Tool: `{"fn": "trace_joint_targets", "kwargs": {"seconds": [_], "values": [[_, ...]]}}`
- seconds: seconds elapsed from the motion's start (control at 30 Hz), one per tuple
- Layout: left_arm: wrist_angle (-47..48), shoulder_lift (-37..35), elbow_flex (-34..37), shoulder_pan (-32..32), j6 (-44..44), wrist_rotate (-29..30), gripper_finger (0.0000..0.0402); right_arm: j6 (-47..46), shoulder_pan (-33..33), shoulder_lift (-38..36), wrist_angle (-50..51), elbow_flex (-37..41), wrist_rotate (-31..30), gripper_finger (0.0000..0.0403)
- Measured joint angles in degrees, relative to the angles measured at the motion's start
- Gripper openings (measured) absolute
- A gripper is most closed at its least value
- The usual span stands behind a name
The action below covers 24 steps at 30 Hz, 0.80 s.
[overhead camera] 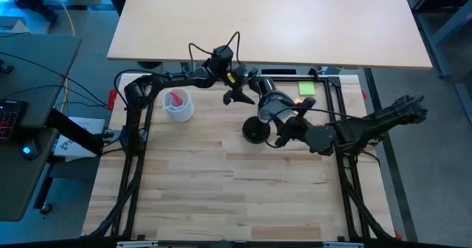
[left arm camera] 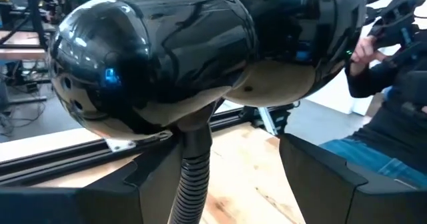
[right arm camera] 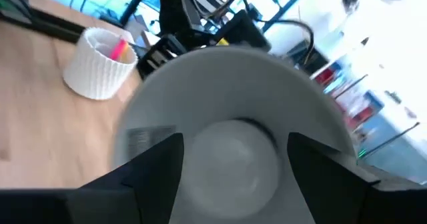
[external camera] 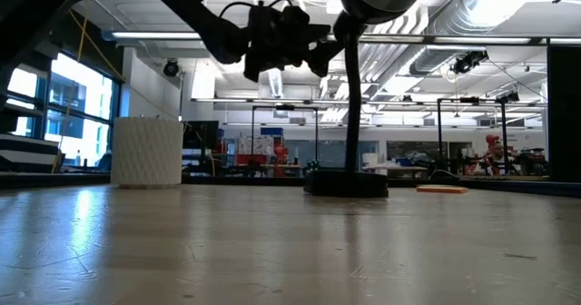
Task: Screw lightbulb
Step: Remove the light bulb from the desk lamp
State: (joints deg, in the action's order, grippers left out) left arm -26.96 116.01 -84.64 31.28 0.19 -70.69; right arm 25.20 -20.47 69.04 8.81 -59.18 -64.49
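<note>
The left gripper is held open at the black lamp (overhead camera: 274,106). Inside its shade, the lightbulb (right arm camera: 230,154) is seen seated, held by the right gripper (right arm camera: 233,177). Light, slippery, fragile glass is judged; its rounded body should be held gently.

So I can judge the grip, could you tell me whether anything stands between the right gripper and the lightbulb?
Nothing visible does: the right gripper faces straight into the lamp shade, where it is closed on the lightbulb.
</note>
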Motion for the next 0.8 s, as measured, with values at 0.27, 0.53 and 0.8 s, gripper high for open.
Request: {"fn": "trace_joint_targets", "kwargs": {"seconds": [0.27, 0.53, 0.8], "values": [[0.5, 0.0, 0.5, -0.4, -0.1, 0.9, 0.0246, 2.1, 0.1, 0.0, 0.1, 0.0, -0.7, 0.0265], [2.4, 0.0, 0.6, -0.2, 0.9, 3.0, 0.0246, -12.5, 5.7, 1.2, 6.9, 0.0, 4.4, 0.0265], [2.3, 0.0, 0.6, -0.5, 0.0, 3.7, 0.0246, -9.7, 9.9, 1.9, 4.8, 0.0, 7.3, 0.0266]]}}
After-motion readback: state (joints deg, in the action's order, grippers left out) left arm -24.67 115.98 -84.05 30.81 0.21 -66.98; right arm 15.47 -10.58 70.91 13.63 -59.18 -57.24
